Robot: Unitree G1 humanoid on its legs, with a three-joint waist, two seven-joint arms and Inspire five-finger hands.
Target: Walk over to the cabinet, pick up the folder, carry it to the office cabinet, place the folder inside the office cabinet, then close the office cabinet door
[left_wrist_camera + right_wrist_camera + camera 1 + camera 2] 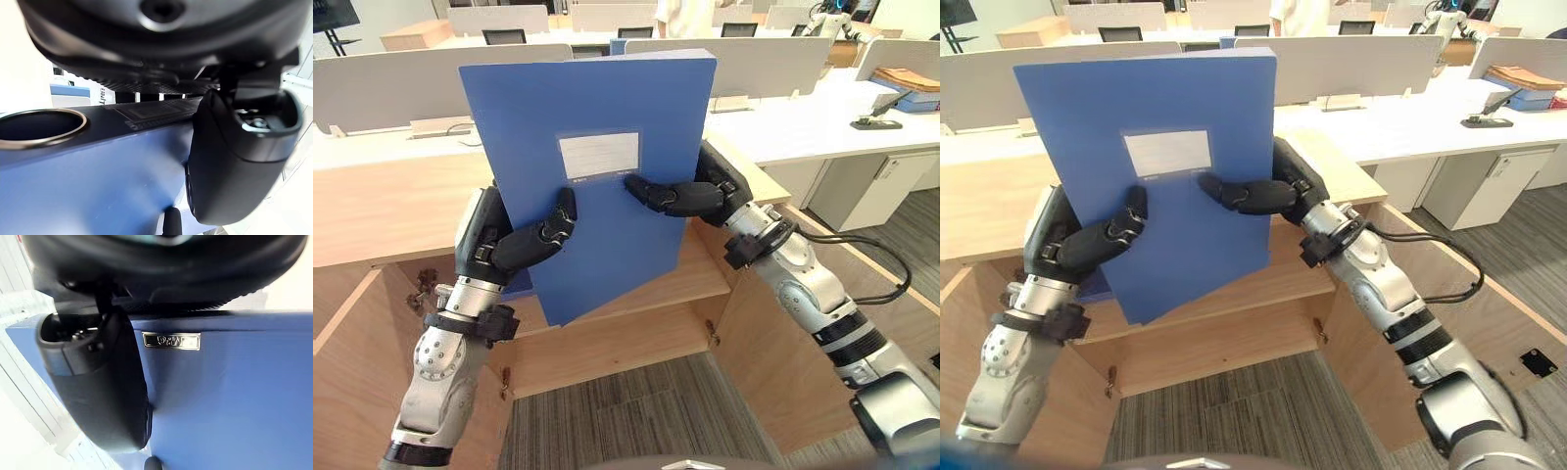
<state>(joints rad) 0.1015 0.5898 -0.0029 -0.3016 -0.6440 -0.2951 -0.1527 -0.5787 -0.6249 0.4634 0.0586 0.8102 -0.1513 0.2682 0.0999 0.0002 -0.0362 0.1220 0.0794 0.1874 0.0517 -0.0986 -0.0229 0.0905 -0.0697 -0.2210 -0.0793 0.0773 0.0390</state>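
Note:
A blue folder (597, 196) with a white label is held upright between both hands, above the open wooden office cabinet (636, 323). My left hand (524, 245) grips its lower left edge, thumb across the front. My right hand (680, 198) grips the right edge, thumb lying under the label. In the left wrist view the thumb (234, 156) lies over the folder's face, with the palm at the spine (88, 181), near its round finger hole. In the right wrist view the thumb (102, 391) lies on the folder's face (230, 396). The folder tilts slightly and hides most of the cabinet's top.
The cabinet's doors stand open on both sides, the right door (803, 343) beside my right arm and the left door (352, 372) by my left. A shelf (695, 284) runs inside. White desks (822, 122) with dividers and a person (690, 18) are behind. Grey carpet (636, 411) lies below.

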